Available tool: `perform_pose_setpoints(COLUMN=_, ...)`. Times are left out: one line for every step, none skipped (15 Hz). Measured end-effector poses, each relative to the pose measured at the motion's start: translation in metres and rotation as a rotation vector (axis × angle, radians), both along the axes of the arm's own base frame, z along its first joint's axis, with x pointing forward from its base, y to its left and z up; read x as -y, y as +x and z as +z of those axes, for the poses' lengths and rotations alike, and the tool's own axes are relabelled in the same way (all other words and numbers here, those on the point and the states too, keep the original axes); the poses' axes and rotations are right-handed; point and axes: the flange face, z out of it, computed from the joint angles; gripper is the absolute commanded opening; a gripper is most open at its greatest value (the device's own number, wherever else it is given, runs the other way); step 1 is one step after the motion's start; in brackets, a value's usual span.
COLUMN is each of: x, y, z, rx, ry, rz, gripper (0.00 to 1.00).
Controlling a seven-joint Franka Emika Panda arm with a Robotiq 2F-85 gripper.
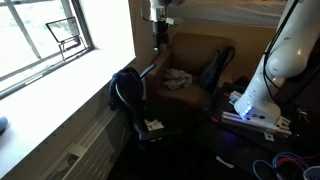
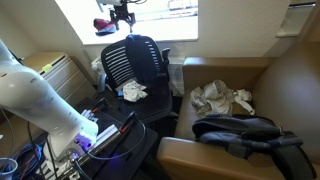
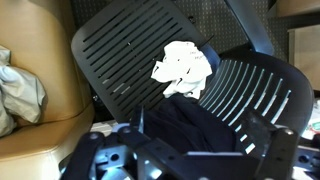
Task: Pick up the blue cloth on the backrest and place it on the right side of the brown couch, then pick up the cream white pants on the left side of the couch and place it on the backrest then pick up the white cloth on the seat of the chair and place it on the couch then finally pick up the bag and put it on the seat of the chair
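crumpled white cloth [image 2: 133,92], rounded black mesh backrest [image 2: 128,60]

Space above the backrest [image 2: 135,58] looks clear; brown couch [image 2: 290,100] close beside.

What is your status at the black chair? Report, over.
Tool open, empty, hovering above the chair. Dark blue cloth just below it, not yet gripped. White cloth lower on the chair; bag on the couch.
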Motion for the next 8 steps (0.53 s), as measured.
perform_pose_setpoints(x=0.0, y=0.0, z=0.001, rx=0.001, ry=0.0, rz=0.0, gripper=1.0)
perform_pose_setpoints(x=0.0, y=0.0, z=0.001, rx=-0.001, ry=-0.004, rz=-0.011, gripper=1.0)
perform_pose_setpoints(x=0.0, y=0.0, z=-0.001, rx=-0.004, ry=-0.006, rz=-0.019, gripper=1.0)
perform_pose_setpoints(x=-0.001, y=0.001, z=-0.004, rx=-0.01, ry=-0.006, rz=-0.019, gripper=1.0)
perform_pose_setpoints(x=-0.005, y=0.003, z=-0.01, rx=-0.018, ry=-0.005, rz=-0.013, gripper=1.0)
perform_pose_setpoints(x=-0.013, y=0.007, z=-0.017, rx=-0.025, ry=-0.004, rz=-0.002, gripper=1.0)
perform_pose_setpoints(x=-0.025, y=0.012, z=-0.025, rx=-0.029, ry=-0.003, rz=0.012, gripper=1.0)
perform_pose_setpoints(x=-0.039, y=0.018, z=-0.033, rx=-0.026, ry=-0.016, rz=0.029, gripper=1.0)
